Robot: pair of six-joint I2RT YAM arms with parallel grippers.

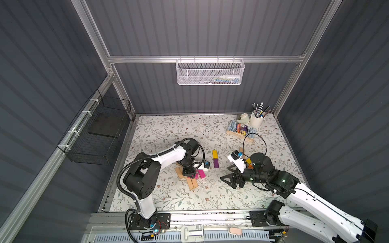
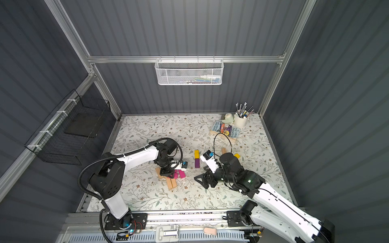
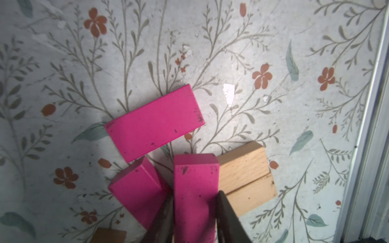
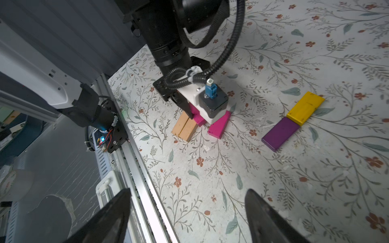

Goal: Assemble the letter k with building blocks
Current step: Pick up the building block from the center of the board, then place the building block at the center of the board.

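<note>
place: robot lab cell | evidence: aluminium frame [image 1: 147, 59], panelled walls [image 1: 200, 27]

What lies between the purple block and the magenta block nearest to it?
Nothing: in the right wrist view only bare floral tabletop separates the purple block from the flat magenta block.

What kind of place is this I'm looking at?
Most likely a robot test booth, not a home: a left arm and right arm bolted to a rail, grey panel walls in an aluminium frame, a flowered table with blocks.
</note>
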